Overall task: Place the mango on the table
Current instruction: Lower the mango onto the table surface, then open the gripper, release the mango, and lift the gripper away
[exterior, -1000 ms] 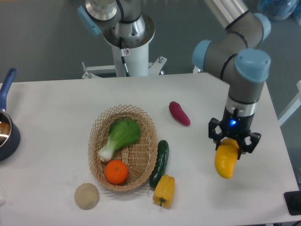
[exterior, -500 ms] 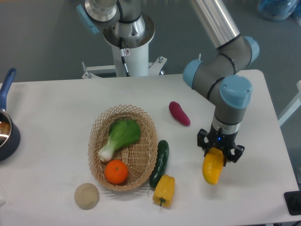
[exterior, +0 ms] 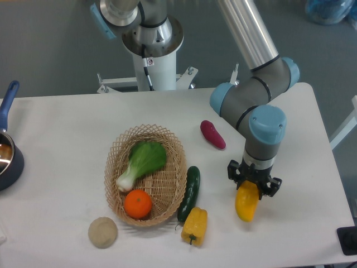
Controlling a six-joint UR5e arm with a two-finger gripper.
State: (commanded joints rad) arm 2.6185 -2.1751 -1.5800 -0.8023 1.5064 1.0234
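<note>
The mango (exterior: 246, 205) is a smooth yellow-orange oval. My gripper (exterior: 250, 188) is shut on its upper end and holds it upright, its lower tip close to or touching the white table (exterior: 67, 128); I cannot tell which. It hangs at the table's front right, right of the cucumber (exterior: 189, 193) and the yellow bell pepper (exterior: 194, 226).
A wicker basket (exterior: 114, 184) holds a bok choy (exterior: 141, 162) and an orange (exterior: 137, 204). A purple sweet potato (exterior: 213, 134) lies behind the gripper. A beige round lump (exterior: 102, 232) sits at the front left. A blue pot (exterior: 8, 156) stands at the left edge.
My gripper has carried the mango leftward and lower, from near the right edge toward the cucumber and pepper. Everything else stays put.
</note>
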